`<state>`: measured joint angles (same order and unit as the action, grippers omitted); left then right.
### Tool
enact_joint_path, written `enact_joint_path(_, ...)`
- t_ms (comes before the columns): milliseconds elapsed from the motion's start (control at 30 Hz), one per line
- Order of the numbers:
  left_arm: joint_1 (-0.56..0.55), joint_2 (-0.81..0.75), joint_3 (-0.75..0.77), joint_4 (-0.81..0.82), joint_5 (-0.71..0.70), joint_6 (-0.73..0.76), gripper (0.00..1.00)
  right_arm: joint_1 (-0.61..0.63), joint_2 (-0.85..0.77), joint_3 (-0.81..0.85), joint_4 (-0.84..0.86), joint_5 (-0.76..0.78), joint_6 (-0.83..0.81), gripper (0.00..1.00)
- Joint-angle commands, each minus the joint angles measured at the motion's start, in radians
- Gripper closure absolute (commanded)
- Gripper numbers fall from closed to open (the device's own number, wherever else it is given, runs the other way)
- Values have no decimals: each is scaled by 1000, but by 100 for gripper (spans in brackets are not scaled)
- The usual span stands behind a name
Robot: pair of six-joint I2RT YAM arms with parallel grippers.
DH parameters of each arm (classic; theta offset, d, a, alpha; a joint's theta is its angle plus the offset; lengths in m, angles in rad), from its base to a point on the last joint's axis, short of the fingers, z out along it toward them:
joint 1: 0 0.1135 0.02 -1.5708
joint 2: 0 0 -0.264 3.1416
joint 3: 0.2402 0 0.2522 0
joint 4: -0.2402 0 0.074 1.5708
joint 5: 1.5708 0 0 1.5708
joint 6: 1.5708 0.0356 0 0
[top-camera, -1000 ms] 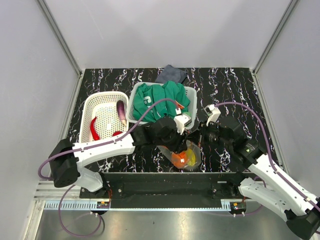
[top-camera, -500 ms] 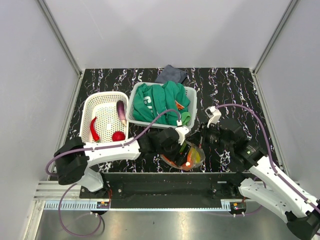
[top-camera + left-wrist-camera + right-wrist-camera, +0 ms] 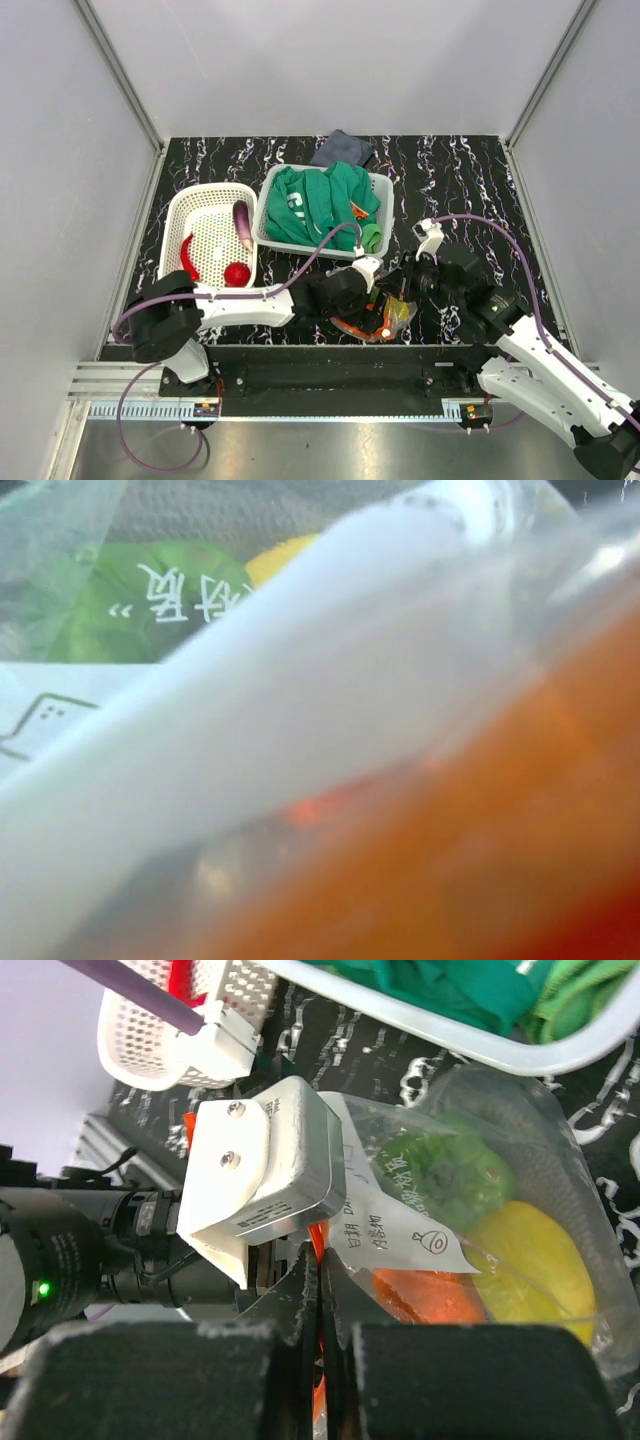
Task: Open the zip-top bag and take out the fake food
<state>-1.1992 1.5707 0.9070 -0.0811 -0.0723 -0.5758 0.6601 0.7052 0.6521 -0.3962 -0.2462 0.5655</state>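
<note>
The zip-top bag (image 3: 383,317) lies near the table's front edge between the two arms. My right gripper (image 3: 320,1260) is shut on its orange-red zip strip (image 3: 318,1238). Through the clear plastic show a green piece (image 3: 447,1173), a yellow piece (image 3: 530,1250) and an orange piece (image 3: 430,1297) of fake food. My left gripper (image 3: 368,297) is pressed against the bag's mouth; its fingers are hidden, and the left wrist view holds blurred plastic, a white label (image 3: 300,710), green, yellow and orange (image 3: 480,850). A red chili (image 3: 187,258), a purple piece (image 3: 242,225) and a red round fruit (image 3: 237,273) lie in the white basket (image 3: 176,218).
A second white basket (image 3: 383,188) behind the bag holds a green garment (image 3: 320,200). A dark folded cloth (image 3: 341,148) lies at the back. Grey walls close in the table on three sides. A black rail runs along the near edge.
My left arm has swung down toward the near edge and its gripper has pushed in at the bag's mouth. The right gripper has dropped slightly, still clamped on the strip.
</note>
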Motion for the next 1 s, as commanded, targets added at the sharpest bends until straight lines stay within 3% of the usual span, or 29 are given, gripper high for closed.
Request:
enact_joint_path(0, -2, 67, -19, 118, -43, -32, 16, 7, -16, 0, 39, -22, 20, 100)
enact_joint_path(133, 0, 69, -56, 176, -55, -16, 20, 7, -21, -8, 39, -16, 25, 100)
enact_joint_path(367, 0, -3, -48, 124, -110, 36, 64, 7, -19, -5, 37, -11, 20, 100)
enact_joint_path(600, -3, -142, -40, 32, -129, 80, 87, 7, -13, 1, 36, 7, 2, 100)
enact_joint_path(800, -3, -271, 6, -83, -147, 142, 100, 7, 4, 9, 39, 15, -13, 100)
enact_joint_path(967, -5, -365, 13, -126, -168, 189, 100, 6, 4, 18, 39, 24, -22, 100)
